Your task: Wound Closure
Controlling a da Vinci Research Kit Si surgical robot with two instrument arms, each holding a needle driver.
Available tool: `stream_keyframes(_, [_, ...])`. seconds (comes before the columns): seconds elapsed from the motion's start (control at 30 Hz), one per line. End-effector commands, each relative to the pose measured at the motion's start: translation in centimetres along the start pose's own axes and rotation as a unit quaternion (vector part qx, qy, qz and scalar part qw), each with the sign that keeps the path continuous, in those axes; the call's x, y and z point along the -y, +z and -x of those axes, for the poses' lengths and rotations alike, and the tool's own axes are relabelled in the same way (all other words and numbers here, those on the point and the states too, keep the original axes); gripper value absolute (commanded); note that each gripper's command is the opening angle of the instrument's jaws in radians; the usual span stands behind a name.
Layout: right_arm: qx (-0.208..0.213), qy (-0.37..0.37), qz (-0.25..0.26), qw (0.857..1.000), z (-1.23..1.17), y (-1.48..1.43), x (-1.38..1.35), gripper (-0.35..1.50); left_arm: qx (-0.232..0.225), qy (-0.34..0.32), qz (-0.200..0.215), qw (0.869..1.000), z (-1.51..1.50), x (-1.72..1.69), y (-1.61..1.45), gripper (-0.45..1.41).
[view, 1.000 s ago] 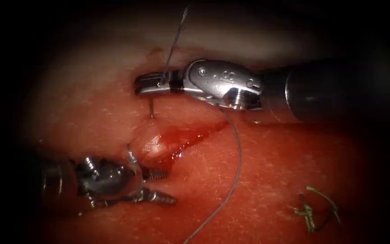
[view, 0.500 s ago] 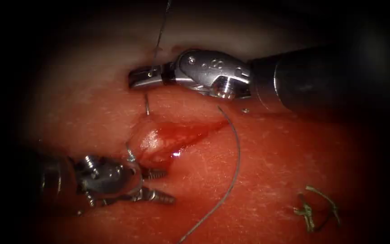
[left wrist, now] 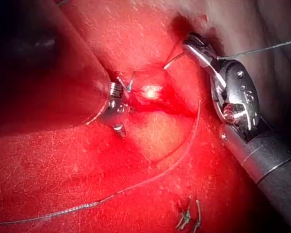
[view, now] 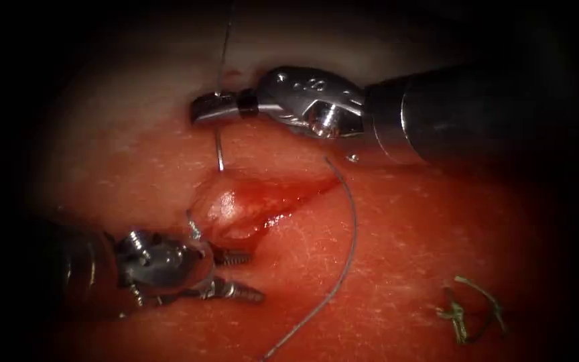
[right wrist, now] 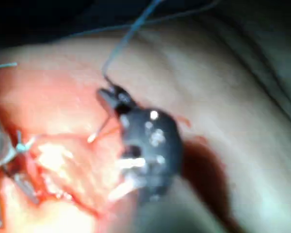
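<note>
My right tool (view: 210, 107) comes in across the top with its jaws shut on the curved needle (view: 218, 149) near its tail. The needle runs down from the jaws into the tissue (view: 397, 255) just above the left end of the cut (view: 269, 201). A short knotted piece of thread sticks out of the raised tissue beside my left tool (view: 256, 276). That tool's jaws stand open and hold nothing. Thread (view: 351, 234) curves from under the right tool down the right side. The left wrist view has the needle (left wrist: 173, 60) and the right tool (left wrist: 196, 48).
A second strand of thread (view: 223, 47) rises from the right tool's jaws toward the top. Cut ends of thread (view: 467, 310) lie knotted on the tissue at the lower right. Red fluid (view: 283, 194) fills the cut. The right tool's dark shaft (view: 477, 114) spans the upper right.
The right tool has moved up and to the left with the needle, so more needle shows between its jaws and the tissue. The left tool has stayed put.
</note>
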Motion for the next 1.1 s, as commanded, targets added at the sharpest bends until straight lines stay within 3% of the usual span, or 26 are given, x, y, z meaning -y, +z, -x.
stream_keyframes(0.03, [0.001,0.008,-0.002,1.000,0.03,0.08,-0.01,-0.35,0.001,0.000,0.002,1.000,0.04,-0.03,0.10,0.45])
stream_keyframes(0.27, [0.005,0.069,-0.011,0.998,0.06,0.05,0.08,-0.35,0.001,0.001,0.003,1.000,0.04,-0.03,0.09,0.45])
stream_keyframes(0.37, [0.019,0.105,-0.038,0.993,0.09,0.06,0.15,-0.35,0.001,0.002,0.003,1.000,0.05,-0.03,0.09,0.45])
stream_keyframes(1.1, [0.050,0.174,-0.077,0.980,0.17,0.04,0.32,-0.35,0.003,0.004,0.004,1.000,0.07,-0.03,0.06,0.46])
